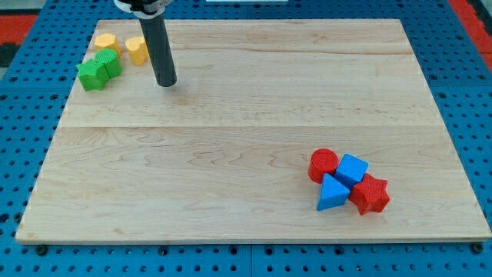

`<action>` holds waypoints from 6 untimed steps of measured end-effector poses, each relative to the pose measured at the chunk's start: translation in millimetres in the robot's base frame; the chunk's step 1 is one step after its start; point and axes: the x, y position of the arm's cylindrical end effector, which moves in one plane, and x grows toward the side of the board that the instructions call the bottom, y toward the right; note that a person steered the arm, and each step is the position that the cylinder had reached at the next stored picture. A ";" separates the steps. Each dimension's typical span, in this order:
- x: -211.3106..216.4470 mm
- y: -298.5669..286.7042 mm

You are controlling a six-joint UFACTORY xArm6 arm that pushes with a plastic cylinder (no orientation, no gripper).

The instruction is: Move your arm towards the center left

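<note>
Now the pale wooden board (254, 100) fills the view, and the arm's straight dark rod stands near its top-left corner, its tip (166, 83) planted just right of the yellow-and-green cluster. No fingers on this rig at all, so nothing is clenched or grasped; the tip touches no block. The goal, the centre-left of the board, lies toward the view's bottom-left of the tip, a bare stretch of wood at mid-height by the left edge. To do it cleanly, the tip should probably slide down the view first and then ease left, passing below the green star-like block (92, 75) rather than clipping it. Counting up: eight blocks. Top-left holds four, namely that green star, a green cylinder, a yellow rounded block (104, 41) and a yellow heart-like block (137, 50). Bottom-right, well apart, four more touch: a red cylinder (323, 164), a blue cube-like block (352, 168), a blue triangle (332, 194) and a red star (370, 194).
</note>
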 end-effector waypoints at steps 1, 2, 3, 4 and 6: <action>0.2 0.0; 1.9 17.3; 1.9 22.2; 5.2 20.4; 55.5 -118.1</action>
